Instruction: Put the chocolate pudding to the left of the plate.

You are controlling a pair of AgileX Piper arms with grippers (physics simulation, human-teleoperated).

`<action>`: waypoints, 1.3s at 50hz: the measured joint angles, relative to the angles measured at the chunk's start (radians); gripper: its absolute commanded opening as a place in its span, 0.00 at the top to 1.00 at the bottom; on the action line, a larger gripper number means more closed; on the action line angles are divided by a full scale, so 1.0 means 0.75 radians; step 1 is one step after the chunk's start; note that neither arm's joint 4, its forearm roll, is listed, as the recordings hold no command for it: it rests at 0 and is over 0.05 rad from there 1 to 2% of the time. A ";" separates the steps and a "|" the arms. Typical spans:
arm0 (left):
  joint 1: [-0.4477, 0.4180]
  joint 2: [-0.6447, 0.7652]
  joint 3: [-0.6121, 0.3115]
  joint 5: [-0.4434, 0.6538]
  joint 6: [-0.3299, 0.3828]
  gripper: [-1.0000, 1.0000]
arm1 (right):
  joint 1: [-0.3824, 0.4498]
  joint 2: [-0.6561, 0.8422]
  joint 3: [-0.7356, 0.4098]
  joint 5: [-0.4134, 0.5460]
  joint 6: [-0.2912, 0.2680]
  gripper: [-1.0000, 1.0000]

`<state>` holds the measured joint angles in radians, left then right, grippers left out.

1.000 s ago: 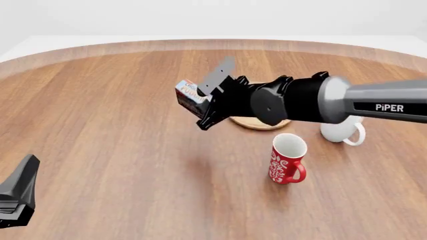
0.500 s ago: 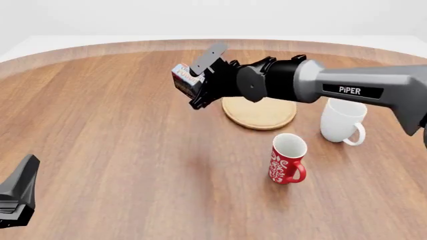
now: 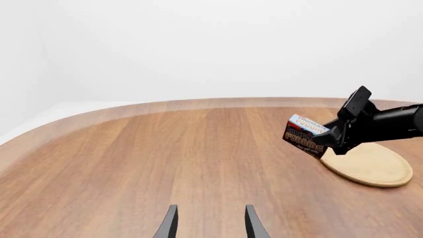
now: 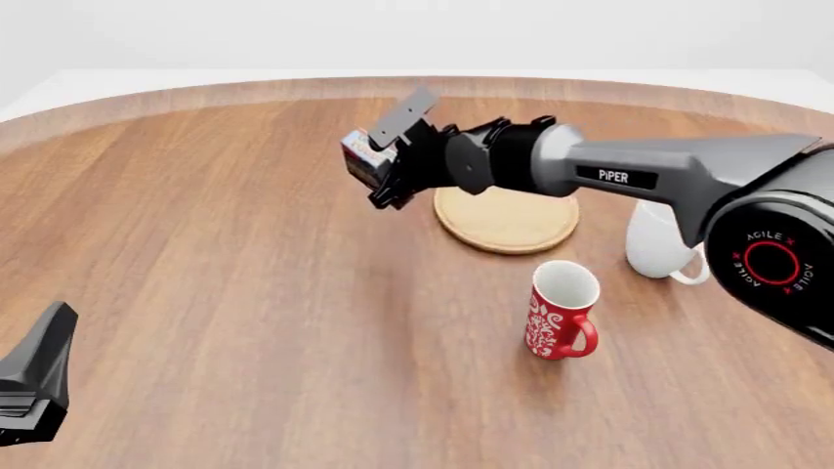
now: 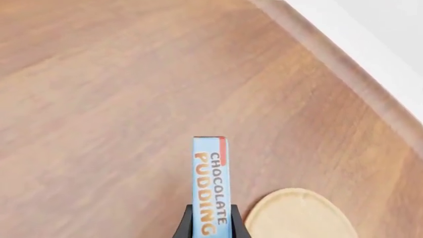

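Observation:
My right gripper (image 4: 378,161) is shut on the chocolate pudding (image 4: 363,158), a small carton with a dark brown front and light blue top, held tilted in the air just left of the plate (image 4: 507,219), a flat round light-wood disc. In the right wrist view the carton's blue top (image 5: 211,183) sticks out between the fingers, with the plate (image 5: 297,215) beside it below. In the left wrist view the carton (image 3: 305,135) hangs above the table at the plate's (image 3: 370,164) left edge. My left gripper (image 3: 210,224) is open and empty, low at the front left (image 4: 33,386).
A red patterned mug (image 4: 561,311) stands in front of the plate. A white mug (image 4: 667,242) stands to the plate's right, partly behind my right arm. The round wooden table's far edge (image 4: 417,86) curves behind the carton.
My right arm has shifted only slightly, keeping the pudding beside the plate's left edge. The left gripper has not moved.

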<state>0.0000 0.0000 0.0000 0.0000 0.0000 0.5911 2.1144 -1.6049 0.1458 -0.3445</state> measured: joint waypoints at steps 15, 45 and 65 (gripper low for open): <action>0.000 0.000 0.000 0.000 0.000 0.00 | -0.027 0.091 -0.052 -0.009 0.008 1.00; 0.000 0.000 0.000 0.000 0.000 0.00 | -0.031 0.242 -0.146 -0.013 0.017 1.00; 0.000 0.000 0.000 0.000 0.000 0.00 | -0.040 0.276 -0.169 -0.017 -0.012 0.00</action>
<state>0.0000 0.0000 0.0000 0.0000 0.0000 0.5608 2.3212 -1.7313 0.1332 -0.3531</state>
